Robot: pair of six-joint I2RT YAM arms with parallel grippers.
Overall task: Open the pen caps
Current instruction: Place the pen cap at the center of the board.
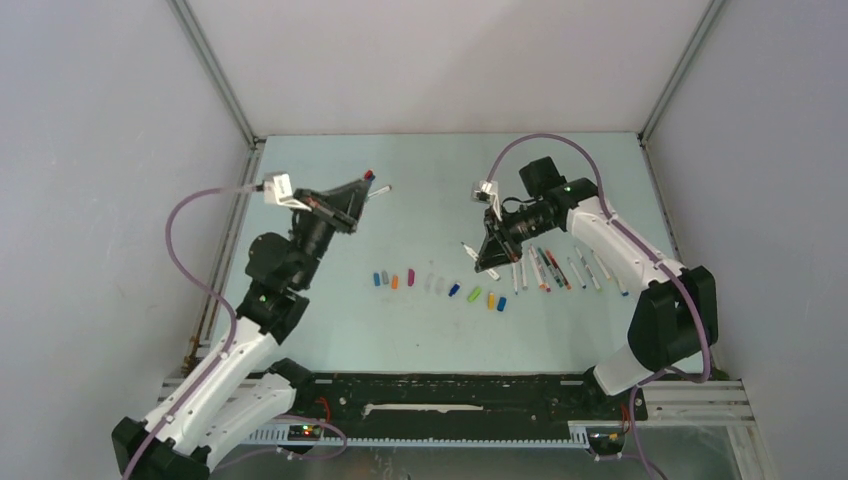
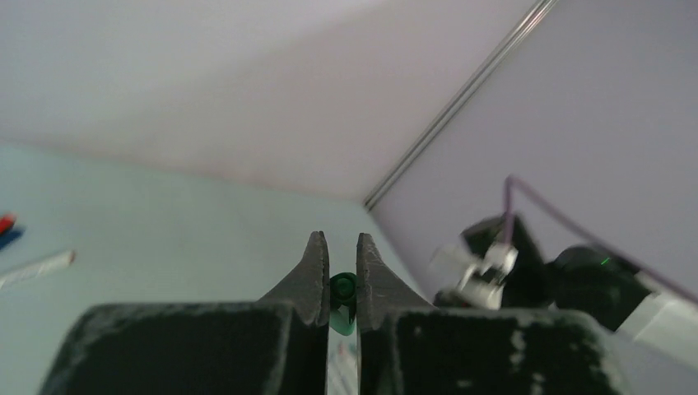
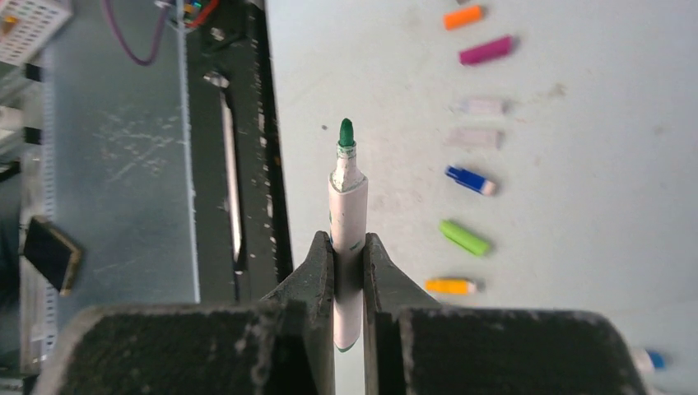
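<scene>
Pale blue-green is the table (image 1: pixel 420 180), with white walls around it, and it is the biggest thing I see. On it my two arms are raised, well apart from each other. The left gripper (image 2: pixel 338 271) is up at the left side of the table, and its jaws are closed on a green cap (image 2: pixel 342 303), which I see between the two fingers (image 2: pixel 311 276) in the left wrist view. The right gripper (image 3: pixel 349 255) is at the right of the middle, and its jaws are clamped on a white pen (image 3: pixel 346 239). This pen stands up between the fingers, and its green tip (image 3: pixel 346 132) is bare.

Below the right gripper, a group of open pens (image 1: pixel 565 270) lies side by side on the table, near the right arm. To the left of them, a row of loose caps (image 1: pixel 440 288) lies across the middle of the table: blue, orange, purple, some pale ones, green, and more. They lie apart from each other, not touching. One more pen (image 2: pixel 37 267) lies at the far left part of the table, near the left gripper, and I see something red and blue (image 2: pixel 6 229) just beside it.
</scene>
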